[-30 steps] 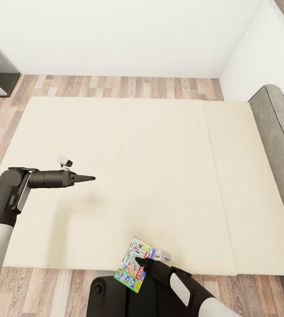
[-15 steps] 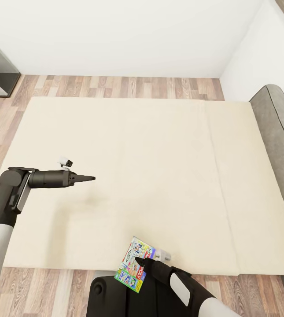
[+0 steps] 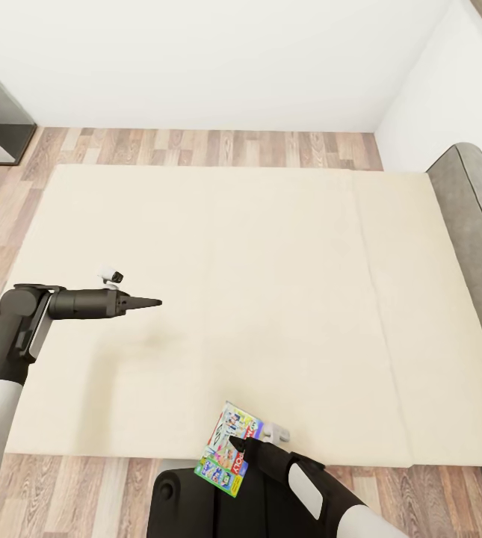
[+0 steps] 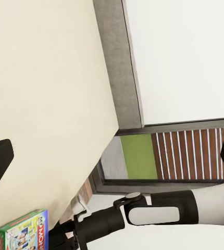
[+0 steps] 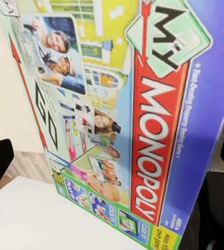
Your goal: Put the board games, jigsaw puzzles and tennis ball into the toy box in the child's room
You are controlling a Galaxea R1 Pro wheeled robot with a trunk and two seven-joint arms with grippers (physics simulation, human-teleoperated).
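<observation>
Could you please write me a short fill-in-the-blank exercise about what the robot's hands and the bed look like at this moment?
1. The board game is held in the robot's ____ hand.
2. The big white word on the box's red band reads ____.
3. The left hand hovers over the beige ____.
4. The left hand holds ____.

Missing words: right; MONOPOLY; bed; nothing

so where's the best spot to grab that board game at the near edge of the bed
Take the board game by a thin edge, not its broad printed face: it is a flat box, too wide for the jaws. It overhangs the near edge of the bed, so coming from the robot's side suits; the right gripper is already at that edge.
</observation>
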